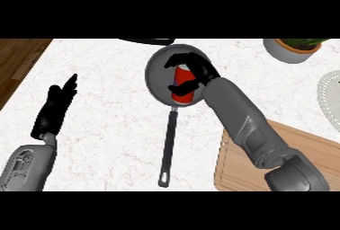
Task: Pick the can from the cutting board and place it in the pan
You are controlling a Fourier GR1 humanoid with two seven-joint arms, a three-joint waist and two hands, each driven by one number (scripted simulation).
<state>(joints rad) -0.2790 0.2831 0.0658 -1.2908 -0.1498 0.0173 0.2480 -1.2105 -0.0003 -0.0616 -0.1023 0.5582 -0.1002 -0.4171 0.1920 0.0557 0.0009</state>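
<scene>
Wide white marble counter fills the view, with the wooden cutting board at lower right, bare where it shows. The grey pan sits at centre top, its long handle pointing down toward the robot. Over it is the right hand — fingers and thumb wrapped round the red can, which lies tilted inside the pan's rim. Whether it touches the pan's floor can't be told. The left hand rests at far left — fingers straight, holding nothing.
</scene>
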